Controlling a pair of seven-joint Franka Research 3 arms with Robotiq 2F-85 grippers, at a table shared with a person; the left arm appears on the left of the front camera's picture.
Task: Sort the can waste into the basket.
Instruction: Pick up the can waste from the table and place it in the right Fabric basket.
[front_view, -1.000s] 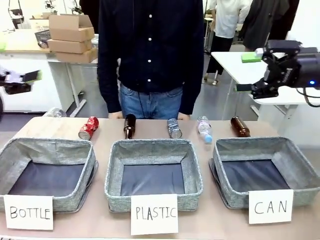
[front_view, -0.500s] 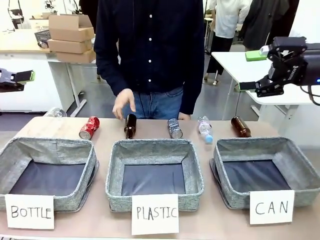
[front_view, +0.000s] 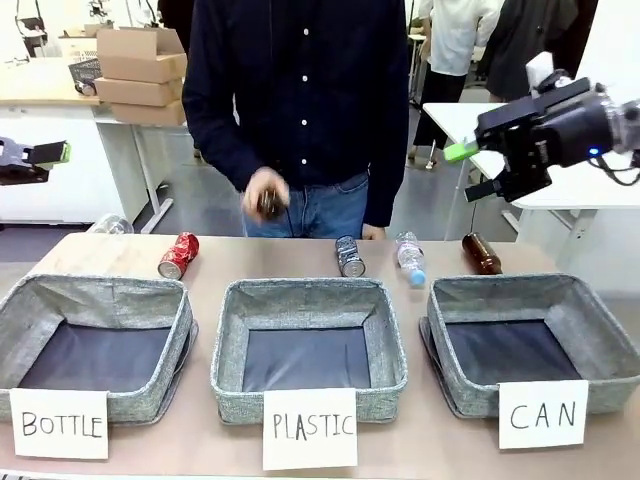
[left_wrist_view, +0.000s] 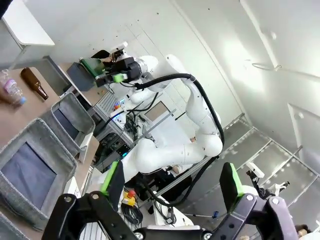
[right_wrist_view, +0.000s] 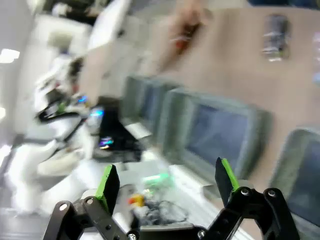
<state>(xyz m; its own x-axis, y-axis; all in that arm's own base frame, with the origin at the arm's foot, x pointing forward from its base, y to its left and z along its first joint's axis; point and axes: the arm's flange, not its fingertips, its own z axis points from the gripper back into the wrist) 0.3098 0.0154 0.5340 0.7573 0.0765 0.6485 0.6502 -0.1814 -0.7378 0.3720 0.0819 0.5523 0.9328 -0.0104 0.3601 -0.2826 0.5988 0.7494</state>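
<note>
Red can (front_view: 177, 256) lies end-on at the table's (front_view: 60, 255) far left, nearest the released left hand (front_view: 45, 163); silver-blue can (front_view: 349, 257) lies mid-table, between the released right hand (front_view: 470, 170) and left hand, CAN basket (front_view: 600, 340) rightmost.

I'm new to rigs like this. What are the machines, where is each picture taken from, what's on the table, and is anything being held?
Two robot arms share a table with a person. The wide picture looks across from the robot's side; the other two come from cameras on each wrist, the right one blurred. The left gripper and right gripper are raised at either side, open and empty. On the table stand three grey baskets: BOTTLE basket, PLASTIC basket and CAN basket. Behind them lie a red can, a silver and blue can, a plastic bottle and a brown bottle. The person's hand holds a second brown bottle.
</note>
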